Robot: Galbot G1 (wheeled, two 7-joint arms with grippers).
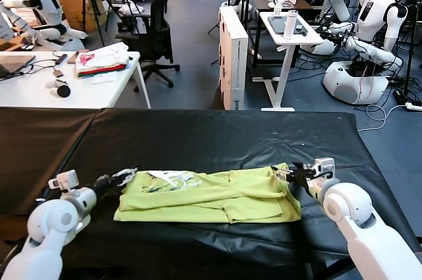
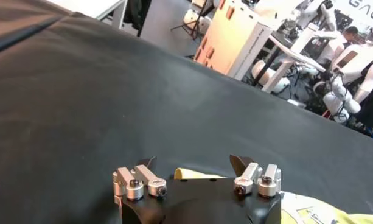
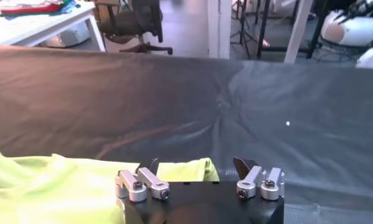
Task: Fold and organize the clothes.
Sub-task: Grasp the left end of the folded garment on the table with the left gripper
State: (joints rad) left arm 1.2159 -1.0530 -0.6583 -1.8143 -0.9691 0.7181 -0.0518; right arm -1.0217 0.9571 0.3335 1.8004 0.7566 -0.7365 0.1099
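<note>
The lime yellow-green T-shirt (image 1: 211, 196) lies folded into a long flat strip on the black table (image 1: 198, 135), with its white print (image 1: 173, 180) near the left end. My left gripper (image 1: 128, 174) is open at the shirt's left end. In the left wrist view (image 2: 193, 161) a corner of the shirt (image 2: 198, 175) shows between the jaws. My right gripper (image 1: 285, 174) is open at the shirt's right end. In the right wrist view (image 3: 196, 164) the shirt's edge (image 3: 180, 171) lies between the jaws.
A white desk (image 1: 39, 92) behind the table at far left holds a white-pink-red cloth pile (image 1: 100, 59). An office chair (image 1: 155, 23), a white box (image 1: 233, 56), a small stand (image 1: 287, 36) and other robots (image 1: 369, 43) stand farther back.
</note>
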